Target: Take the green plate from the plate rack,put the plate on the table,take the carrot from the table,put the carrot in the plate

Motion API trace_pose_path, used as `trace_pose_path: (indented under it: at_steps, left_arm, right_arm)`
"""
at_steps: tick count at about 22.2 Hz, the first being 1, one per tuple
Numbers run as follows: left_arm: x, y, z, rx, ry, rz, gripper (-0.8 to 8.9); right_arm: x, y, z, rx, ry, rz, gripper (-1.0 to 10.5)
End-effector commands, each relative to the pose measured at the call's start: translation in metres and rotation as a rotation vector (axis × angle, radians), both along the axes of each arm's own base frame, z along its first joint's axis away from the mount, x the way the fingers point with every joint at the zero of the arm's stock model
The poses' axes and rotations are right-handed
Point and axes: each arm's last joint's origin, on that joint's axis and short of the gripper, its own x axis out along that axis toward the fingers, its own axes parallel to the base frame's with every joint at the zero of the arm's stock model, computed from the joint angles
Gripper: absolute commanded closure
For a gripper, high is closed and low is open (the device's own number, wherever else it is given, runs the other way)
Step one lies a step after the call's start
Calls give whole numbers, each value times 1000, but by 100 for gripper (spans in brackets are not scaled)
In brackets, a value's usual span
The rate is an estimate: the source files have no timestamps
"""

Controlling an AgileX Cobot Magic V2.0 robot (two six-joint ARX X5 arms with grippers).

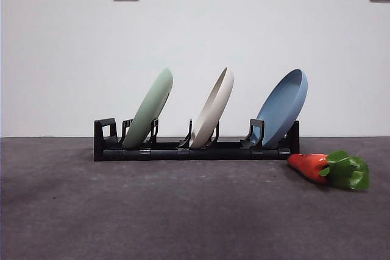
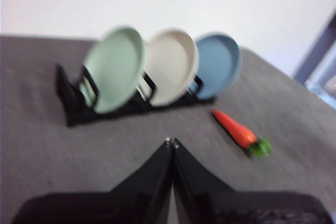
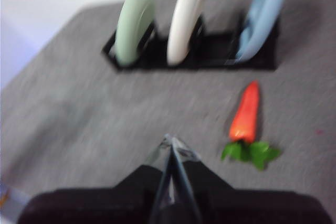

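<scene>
The green plate (image 1: 150,109) is standing in the plate rack (image 1: 195,148), leaning toward two o'clock in the front view, in the slot nearest the rack's nine o'clock end. A cream plate (image 1: 213,109) is leaning the same way in the middle slot, and a blue plate (image 1: 284,108) is doing so at the three o'clock end. The rack is sitting on the tabletop (image 1: 152,211), its long side running across the front view.

The carrot (image 1: 329,168) is lying on the tabletop just beside the rack's three o'clock end, apart from it, with its orange tip pointing toward the rack and its green top turned away toward three o'clock.

The left gripper (image 2: 171,142) is hovering over bare tabletop, well apart from the rack, its fingers pressed together and holding nothing. The right gripper (image 3: 172,142) is likewise hanging above the tabletop near the carrot's leafy end, its fingers closed tight on nothing. Neither arm is showing in the front view. Both wrist views are blurred.
</scene>
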Motion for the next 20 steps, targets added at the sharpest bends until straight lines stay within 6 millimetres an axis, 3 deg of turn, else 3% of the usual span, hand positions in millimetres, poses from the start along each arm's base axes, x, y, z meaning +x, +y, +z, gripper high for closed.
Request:
trace_pose_path:
  at_steps: [1,7,10,11,13,14,20]
  left_arm:
    - [2,-1,7,60,20,-71,821]
    - [6,-3,18,106,84,-164,821]
    - [7,-3,19,96,106,-171,792]
    - [8,-3,18,94,119,-170,680]
    - [7,-3,17,91,139,-169,292]
    - [8,-3,17,91,139,-169,218]
    - [17,-3,22,75,89,-160,220]
  right_arm:
    - [2,1,8,-90,15,103,957]
    - [7,3,13,-130,129,191,957]
    - [9,3,12,-129,141,190,897]
    - [9,3,12,-129,141,189,777]
    - [9,3,12,-127,142,187,445]
    - [9,3,12,-125,145,184,344]
    - [9,3,12,-116,152,178,344]
